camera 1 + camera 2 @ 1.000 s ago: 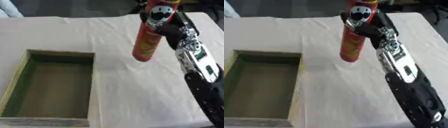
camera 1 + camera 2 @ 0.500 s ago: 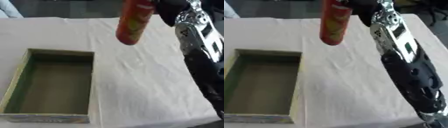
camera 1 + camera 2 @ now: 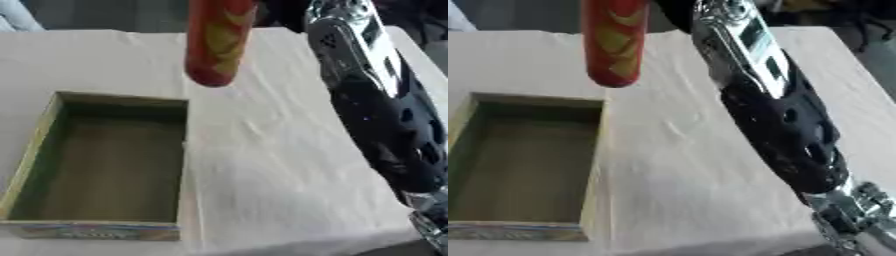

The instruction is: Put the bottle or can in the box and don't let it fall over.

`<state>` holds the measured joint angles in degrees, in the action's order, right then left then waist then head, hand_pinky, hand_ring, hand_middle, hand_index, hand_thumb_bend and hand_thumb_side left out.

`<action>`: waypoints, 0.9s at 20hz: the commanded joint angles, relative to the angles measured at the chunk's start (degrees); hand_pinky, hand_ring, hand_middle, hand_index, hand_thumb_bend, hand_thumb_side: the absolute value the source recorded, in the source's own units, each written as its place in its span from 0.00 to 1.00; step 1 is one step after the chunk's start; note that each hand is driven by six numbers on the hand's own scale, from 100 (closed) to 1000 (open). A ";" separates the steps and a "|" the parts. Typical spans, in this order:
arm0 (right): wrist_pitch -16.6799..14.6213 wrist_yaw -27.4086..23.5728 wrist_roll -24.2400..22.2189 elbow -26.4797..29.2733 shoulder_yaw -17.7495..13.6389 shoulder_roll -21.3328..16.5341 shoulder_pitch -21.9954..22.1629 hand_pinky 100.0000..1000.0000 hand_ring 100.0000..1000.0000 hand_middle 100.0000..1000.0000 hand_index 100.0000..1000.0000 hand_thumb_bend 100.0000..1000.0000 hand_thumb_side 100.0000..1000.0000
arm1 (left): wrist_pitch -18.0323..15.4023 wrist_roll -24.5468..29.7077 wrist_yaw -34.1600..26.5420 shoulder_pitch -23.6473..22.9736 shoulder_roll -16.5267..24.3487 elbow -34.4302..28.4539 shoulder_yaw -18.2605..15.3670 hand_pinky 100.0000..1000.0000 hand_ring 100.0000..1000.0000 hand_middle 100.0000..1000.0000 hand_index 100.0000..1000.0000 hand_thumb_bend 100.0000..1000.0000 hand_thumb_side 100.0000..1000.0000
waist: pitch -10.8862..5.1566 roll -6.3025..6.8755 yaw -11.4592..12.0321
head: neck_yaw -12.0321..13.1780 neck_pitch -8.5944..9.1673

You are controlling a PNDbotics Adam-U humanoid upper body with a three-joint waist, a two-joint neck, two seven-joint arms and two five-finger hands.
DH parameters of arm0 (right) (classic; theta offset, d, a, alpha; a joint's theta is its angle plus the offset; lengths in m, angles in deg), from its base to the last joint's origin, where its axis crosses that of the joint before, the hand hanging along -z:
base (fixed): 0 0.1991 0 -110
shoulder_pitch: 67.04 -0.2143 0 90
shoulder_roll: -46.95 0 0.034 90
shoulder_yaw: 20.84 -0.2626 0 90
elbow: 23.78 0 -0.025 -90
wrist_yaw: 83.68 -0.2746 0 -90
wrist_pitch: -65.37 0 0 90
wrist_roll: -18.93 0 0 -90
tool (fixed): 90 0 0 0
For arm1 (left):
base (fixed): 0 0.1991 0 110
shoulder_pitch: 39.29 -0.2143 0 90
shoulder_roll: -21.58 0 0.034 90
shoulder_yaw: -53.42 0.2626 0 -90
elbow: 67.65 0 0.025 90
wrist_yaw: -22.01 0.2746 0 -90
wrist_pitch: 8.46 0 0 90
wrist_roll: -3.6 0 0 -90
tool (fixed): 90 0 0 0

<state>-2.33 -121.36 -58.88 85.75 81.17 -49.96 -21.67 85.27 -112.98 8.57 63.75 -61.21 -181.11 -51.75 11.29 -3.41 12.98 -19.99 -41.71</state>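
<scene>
Since the last frame my can has risen and shifted left, now in the air past the far right corner of the box. Its top and my right hand are cut off; grip can't tell. One can, one box, on white cloth. Right arm blocks the right side.

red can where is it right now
The red can hangs upright in the air at the top of both views, above the box's far right corner, left of the right arm.

The right arm reaches up and forward across the view, its end out of frame.
</scene>
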 commanded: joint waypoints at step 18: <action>0.16 8.53 0.40 -6.53 7.62 10.28 -1.21 0.82 0.30 0.43 0.42 0.00 0.08 | -2.02 -4.98 -2.26 4.57 -0.33 -1.13 -2.52 0.70 1.00 0.90 0.79 0.00 0.70 | -1.72 -0.12 3.69 | -0.23 -1.47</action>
<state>-1.51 -113.78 -58.65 79.27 88.90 -39.77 -22.14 83.67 -117.92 6.52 67.48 -62.36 -181.12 -53.70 10.77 -4.06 16.65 -20.29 -43.19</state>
